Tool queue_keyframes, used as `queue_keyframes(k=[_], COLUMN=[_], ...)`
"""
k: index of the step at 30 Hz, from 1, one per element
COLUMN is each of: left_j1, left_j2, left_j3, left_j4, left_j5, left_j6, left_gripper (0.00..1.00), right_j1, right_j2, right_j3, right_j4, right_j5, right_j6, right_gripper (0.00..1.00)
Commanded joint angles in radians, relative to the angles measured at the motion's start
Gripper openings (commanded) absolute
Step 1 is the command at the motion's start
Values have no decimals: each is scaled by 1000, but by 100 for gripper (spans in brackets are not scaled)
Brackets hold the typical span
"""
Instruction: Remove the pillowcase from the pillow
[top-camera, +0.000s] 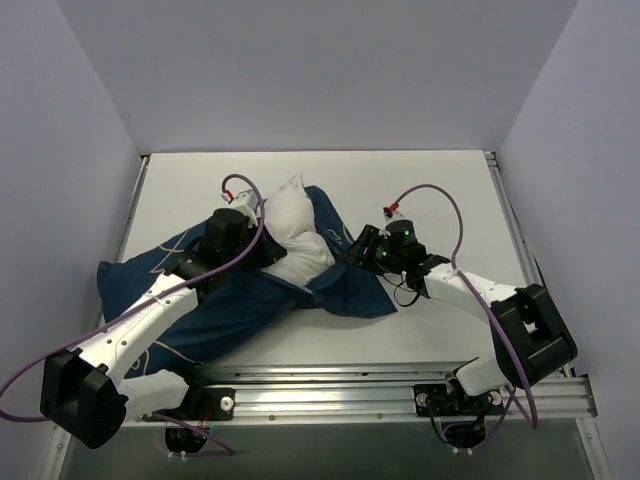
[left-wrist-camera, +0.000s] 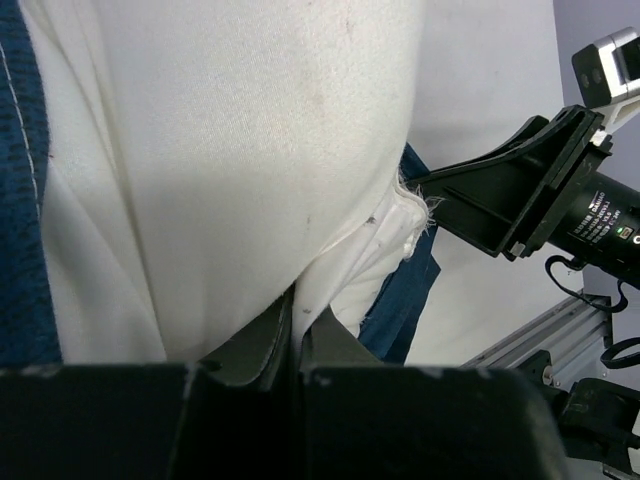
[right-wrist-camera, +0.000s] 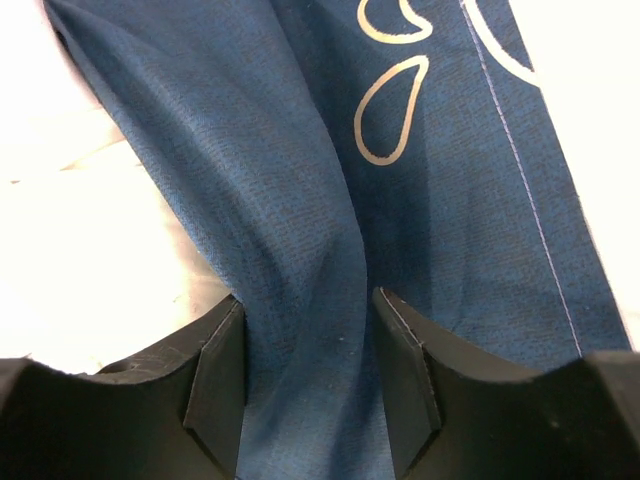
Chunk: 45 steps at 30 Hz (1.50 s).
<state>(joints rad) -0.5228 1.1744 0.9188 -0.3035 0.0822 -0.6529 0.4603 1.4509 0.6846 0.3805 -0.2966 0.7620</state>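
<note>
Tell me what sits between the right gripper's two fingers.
A fold of the pillowcase runs up between the right gripper fingers; the right wrist view shows it.
</note>
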Motion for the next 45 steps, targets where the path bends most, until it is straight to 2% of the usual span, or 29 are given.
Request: queue_keyframes(k=[1,6,11,13,19,20,23,26,29,33,36,37,38,40,41,42,43,44,45], left_j1=[99,99,113,154,167,164,144,127,121,69,-3,-23,-43,-97,-109,-121,-140,-144,-149], left_j2=[-73,-41,-65,-82,-82,-67,-15,20,33,79,126,139,155,165,159,150,137,105,85], left_j3=[12,-23,-20,-18,5,-11,-46,-57,-34,73,150,173,195,248,261,265,264,259,252], left_j4=[-25,93,145,173,279,382,521,592,632,571,560,554,531,495,459,443,410,388,368], left_j5=[-176,-35,-1,23,-39,-36,-25,-54,-71,-55,-24,0,11,13,5,-10,-28,-71,-105], left_j6=[10,-20,-62,-92,-169,-210,-263,-292,-310,-234,-173,-154,-111,-70,-39,-27,-18,-1,4], left_gripper=[2,2,2,2,2,2,2,2,2,4,11,16,29,42,54,61,68,78,82], right_j1=[-170,-170,-170,-175,-175,-173,-152,-95,-84,-84,-69,-68,-63,-66,-66,-68,-69,-69,-69], right_j2=[11,23,32,37,37,34,26,16,12,-26,-110,-138,-205,-273,-335,-368,-394,-444,-466], right_j3=[-69,-76,-89,-94,-97,-100,-105,-96,-106,-103,-77,-71,-54,-33,-7,7,24,39,68], right_j4=[-312,-292,-282,-281,-261,-246,-207,-204,-195,-213,-265,-284,-302,-374,-412,-472,-501,-529,-581], right_j5=[444,404,416,419,386,358,248,258,241,247,247,255,264,293,335,353,385,398,412], right_j6=[-145,-161,-162,-167,-171,-174,-181,-178,-158,-155,-165,-167,-170,-184,-190,-197,-214,-222,-230], right_gripper=[0,0,0,0,0,0,0,0,0,0,2,6,10,24,29,34,44,48,52])
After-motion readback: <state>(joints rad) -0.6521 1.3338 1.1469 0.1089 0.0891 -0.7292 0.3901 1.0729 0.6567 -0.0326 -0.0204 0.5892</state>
